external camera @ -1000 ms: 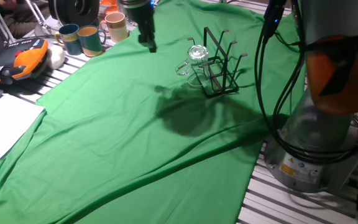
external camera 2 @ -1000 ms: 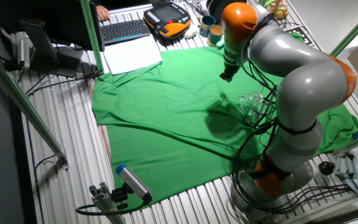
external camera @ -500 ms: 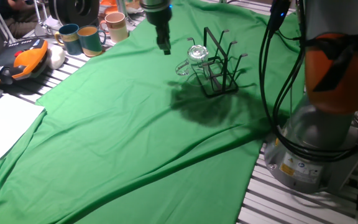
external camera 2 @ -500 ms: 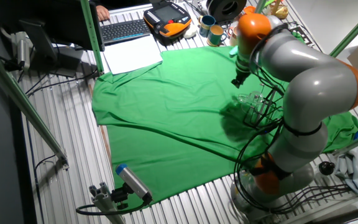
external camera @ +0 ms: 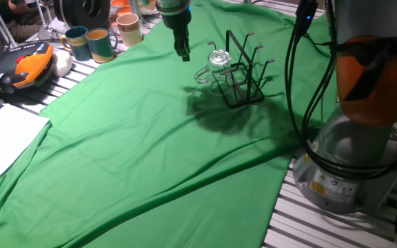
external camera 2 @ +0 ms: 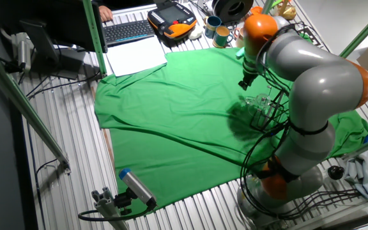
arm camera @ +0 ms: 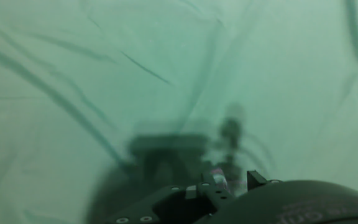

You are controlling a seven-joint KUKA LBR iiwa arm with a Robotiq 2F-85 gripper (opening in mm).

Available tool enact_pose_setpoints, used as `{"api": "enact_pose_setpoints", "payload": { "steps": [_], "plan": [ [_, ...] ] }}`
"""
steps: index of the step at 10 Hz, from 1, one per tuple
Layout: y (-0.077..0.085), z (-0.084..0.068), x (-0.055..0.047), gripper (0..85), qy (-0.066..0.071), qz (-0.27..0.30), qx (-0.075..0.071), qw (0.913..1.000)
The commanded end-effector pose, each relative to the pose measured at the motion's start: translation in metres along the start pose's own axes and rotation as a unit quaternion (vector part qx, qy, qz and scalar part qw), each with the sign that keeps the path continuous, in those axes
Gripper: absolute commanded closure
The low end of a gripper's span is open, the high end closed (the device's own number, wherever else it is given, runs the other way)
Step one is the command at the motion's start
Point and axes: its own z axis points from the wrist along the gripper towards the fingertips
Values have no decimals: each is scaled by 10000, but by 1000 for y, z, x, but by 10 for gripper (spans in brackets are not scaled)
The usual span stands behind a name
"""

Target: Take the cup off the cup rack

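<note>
Gripper (external camera: 182, 52) hung above tabletop near far edge, beside cup (external camera: 216, 62) on cup rack (external camera: 243, 71); jaws' state unclear.

1. The cup (external camera: 216, 65), to the right of the gripper (external camera: 182, 49), is clear glass with a glossy shine.
2. The cup rack (external camera: 243, 69) behind it is thin black wire, matt.
3. The cloth (external camera: 136, 151) below is green fabric, matt and wrinkled.
4. The mugs (external camera: 92, 43), far left, look like glazed ceramic.
5. The table (external camera 2: 62, 128) is ribbed grey metal.
</note>
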Motion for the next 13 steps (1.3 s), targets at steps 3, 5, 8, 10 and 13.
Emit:
{"api": "enact_pose_setpoints", "payload": {
  "steps": [3, 5, 8, 10, 13],
  "plan": [
    [1, 12, 2, 510, -7, -27, 6, 10000],
    [0, 13, 6, 510, 31, -17, -113, 9999],
    [3, 5, 1, 680, 295, 157, -126, 9994],
    [3, 5, 1, 510, 535, 326, -48, 9980],
    [3, 7, 2, 510, 665, 200, -4, 9976]
  ]
}}
